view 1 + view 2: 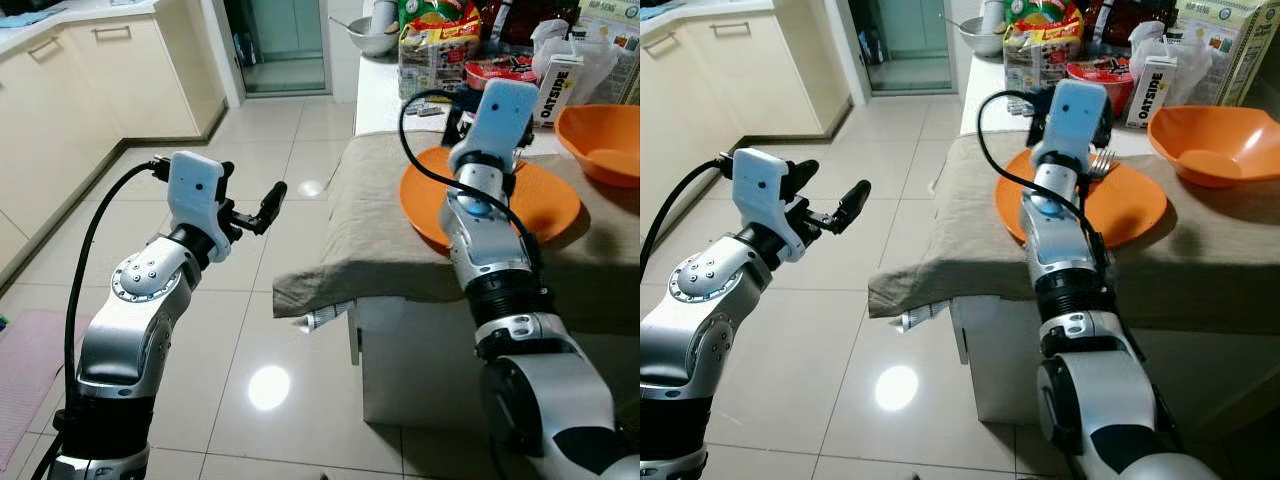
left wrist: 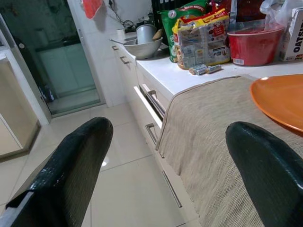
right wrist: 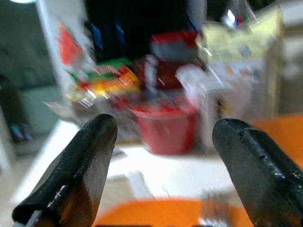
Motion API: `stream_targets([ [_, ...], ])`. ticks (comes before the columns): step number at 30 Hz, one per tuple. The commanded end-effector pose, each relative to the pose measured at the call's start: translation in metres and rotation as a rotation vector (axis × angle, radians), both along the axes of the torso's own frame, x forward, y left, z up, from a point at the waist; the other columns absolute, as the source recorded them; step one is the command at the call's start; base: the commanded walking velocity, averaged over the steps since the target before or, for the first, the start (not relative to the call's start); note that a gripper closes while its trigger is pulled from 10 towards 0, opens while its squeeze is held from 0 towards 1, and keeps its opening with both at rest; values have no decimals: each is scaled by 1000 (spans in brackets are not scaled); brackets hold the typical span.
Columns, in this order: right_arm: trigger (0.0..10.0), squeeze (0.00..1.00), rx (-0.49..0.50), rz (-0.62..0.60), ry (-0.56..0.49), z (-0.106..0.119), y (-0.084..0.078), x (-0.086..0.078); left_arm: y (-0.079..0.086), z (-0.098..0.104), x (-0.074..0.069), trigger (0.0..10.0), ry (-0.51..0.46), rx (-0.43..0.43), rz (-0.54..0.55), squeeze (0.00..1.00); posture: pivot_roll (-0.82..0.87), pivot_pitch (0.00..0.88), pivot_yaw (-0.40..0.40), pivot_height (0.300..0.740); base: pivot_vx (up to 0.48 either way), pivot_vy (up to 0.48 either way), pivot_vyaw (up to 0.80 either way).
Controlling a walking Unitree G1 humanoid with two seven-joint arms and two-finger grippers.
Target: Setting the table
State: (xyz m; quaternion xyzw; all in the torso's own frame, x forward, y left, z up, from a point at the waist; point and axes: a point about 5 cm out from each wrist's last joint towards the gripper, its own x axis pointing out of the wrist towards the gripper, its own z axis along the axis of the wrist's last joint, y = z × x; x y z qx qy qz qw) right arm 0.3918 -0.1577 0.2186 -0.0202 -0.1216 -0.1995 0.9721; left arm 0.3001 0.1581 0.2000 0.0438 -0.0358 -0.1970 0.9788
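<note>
An orange plate (image 1: 545, 205) lies on a table covered with a beige cloth (image 1: 380, 230). A silver fork (image 1: 1100, 160) rests on the plate's far edge. My right gripper (image 3: 161, 127) hovers open well above the plate and the fork (image 3: 215, 208), with nothing between its fingers. An orange bowl (image 1: 605, 140) sits on the cloth to the right of the plate. My left gripper (image 1: 250, 195) is held open over the tiled floor, left of the table and apart from it; its fingers (image 2: 75, 161) hold nothing.
Behind the cloth, a white counter carries a red tub (image 1: 500, 70), an oat drink carton (image 1: 557, 85), snack packs (image 1: 435, 40) and a metal bowl (image 1: 372, 38). Cream cabinets (image 1: 60, 100) line the left wall. A pink mat (image 1: 25, 370) lies at lower left.
</note>
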Motion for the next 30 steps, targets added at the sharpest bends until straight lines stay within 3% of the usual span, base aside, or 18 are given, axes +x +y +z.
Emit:
stream_targets([
  [1, 10000, 0, 45, -47, 59, -6, -10, 3, 2, 4, 2, 10000, -16, 17, 10, 0, -120, 0, 136, 740, 0, 0, 0],
  [9, 10000, 0, 73, -80, 155, -28, -16, 2, 2, 4, 2, 10000, -13, 18, 9, 0, -119, 0, 138, 740, 0, 0, 0],
  [16, 10000, 0, 120, -50, 271, -52, -9, 2, 1, 4, 1, 10000, -13, 19, 5, 0, -120, 0, 140, 740, 0, 0, 0],
  [30, 10000, 0, 196, -12, 419, -76, -2, -1, 1, 6, 2, 10000, -17, 20, 1, 0, -119, 0, 140, 740, 0, 0, 0],
])
